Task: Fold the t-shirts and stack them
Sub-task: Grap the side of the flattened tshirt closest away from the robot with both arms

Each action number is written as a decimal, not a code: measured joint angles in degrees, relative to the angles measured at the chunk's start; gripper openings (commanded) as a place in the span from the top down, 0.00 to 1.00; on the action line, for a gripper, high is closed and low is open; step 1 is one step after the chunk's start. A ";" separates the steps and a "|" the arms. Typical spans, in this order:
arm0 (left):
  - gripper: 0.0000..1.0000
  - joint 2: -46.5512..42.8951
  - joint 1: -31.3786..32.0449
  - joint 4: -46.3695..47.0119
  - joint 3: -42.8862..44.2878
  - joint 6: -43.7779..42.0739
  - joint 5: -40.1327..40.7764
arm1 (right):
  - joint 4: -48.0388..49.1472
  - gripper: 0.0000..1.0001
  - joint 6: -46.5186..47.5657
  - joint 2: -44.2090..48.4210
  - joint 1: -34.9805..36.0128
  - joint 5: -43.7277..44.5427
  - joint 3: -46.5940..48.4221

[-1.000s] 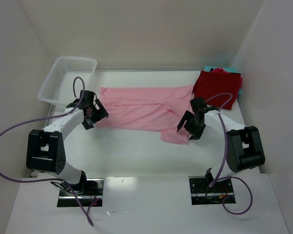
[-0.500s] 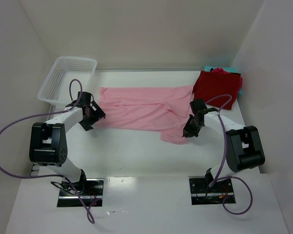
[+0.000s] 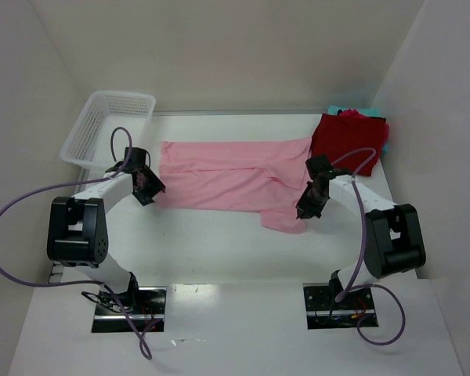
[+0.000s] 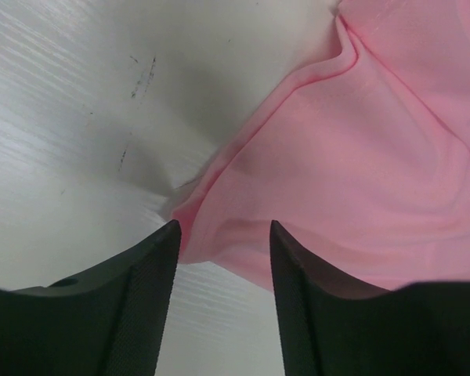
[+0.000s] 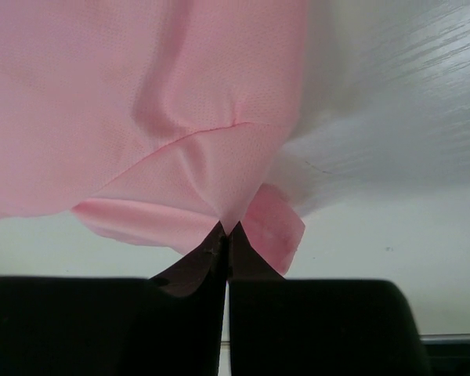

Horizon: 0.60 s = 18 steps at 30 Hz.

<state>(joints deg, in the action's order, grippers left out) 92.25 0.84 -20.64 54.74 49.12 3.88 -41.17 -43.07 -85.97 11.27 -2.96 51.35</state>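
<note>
Pink t-shirt (image 3: 235, 176) lies spread across the middle of the white surface (image 3: 219, 243), running left to right in the overhead view, with a crease along its length and a loose flap sagging toward lower right. The cloth is thin, light and limp, and it wrinkles wherever it is pushed. Judged to drape and droop the moment it leaves the surface, with no stiffness to carry a fold on its own. Not fragile. The ribbed fingers should bite it well, though a shallow pinch on a single layer could slide off. Right tool (image 5: 225, 231), at the shirt's lower right edge, has its fingers together and clamped on a small peak of pink fabric, with the cloth tented up to the pinch. Left tool (image 4: 223, 235), at the lower left corner, has its fingers apart and straddling that corner, so the fabric sits in the gap unpinched. Best holds, by my reckoning: corners and hem edges, both ends at once, so the span between them hangs taut. Dark red t-shirt (image 3: 348, 137) sits folded at upper right, just beside the pink one; contact unclear. Teal t-shirt (image 3: 385, 145) peeks out past its far edge. Basket (image 3: 102, 125) is at upper left, apart from the shirts.
</note>
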 measured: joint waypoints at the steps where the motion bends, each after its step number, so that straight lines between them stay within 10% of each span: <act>1: 0.44 0.00 0.00 -0.07 -0.13 0.31 0.11 | -0.42 0.98 -0.07 0.17 -0.22 0.17 0.33; 18: 0.47 -6.32 0.00 -1.84 -6.88 0.57 -1.66 | -1.88 0.98 1.01 1.20 -3.56 1.81 1.11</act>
<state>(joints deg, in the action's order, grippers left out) 85.93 0.84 -22.48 47.86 49.69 2.22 -43.05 -42.06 -84.77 7.70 -1.15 52.47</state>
